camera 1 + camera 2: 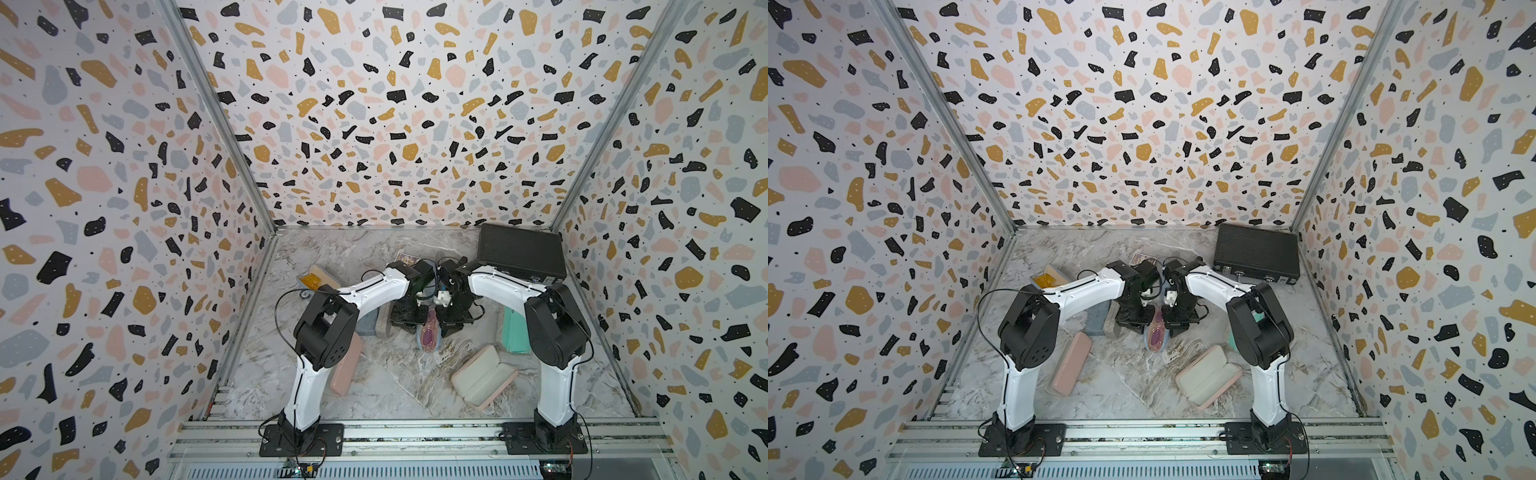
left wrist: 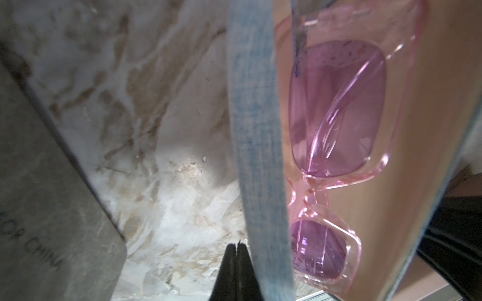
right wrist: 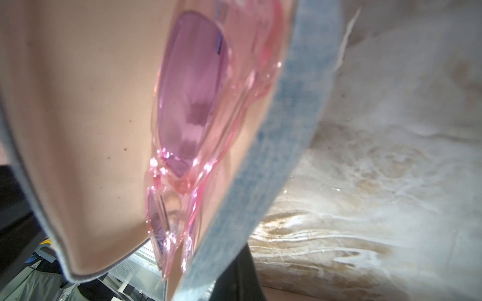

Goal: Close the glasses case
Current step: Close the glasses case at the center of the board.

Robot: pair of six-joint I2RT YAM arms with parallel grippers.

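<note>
At centre of a top view, blue glasses case (image 1: 430, 340) partly open, pink glasses (image 2: 336, 104) inside, between left gripper (image 2: 236, 247) and right gripper (image 1: 448, 330), both pressed together, wrists hiding its upper end; grey case (image 1: 382, 326) just left.

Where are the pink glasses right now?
In both top views, the pink glasses lie mid-table inside the open blue case, between the left gripper and right gripper.

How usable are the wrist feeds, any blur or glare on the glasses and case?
Left wrist view: pink glasses fairly sharp, denim case rim soft, bright patch on the marble table. Right wrist view: glasses and rim smeared by closeness, sheen on the marble. Both top views: crisp, evenly lit, arms covering most of the case.
</note>
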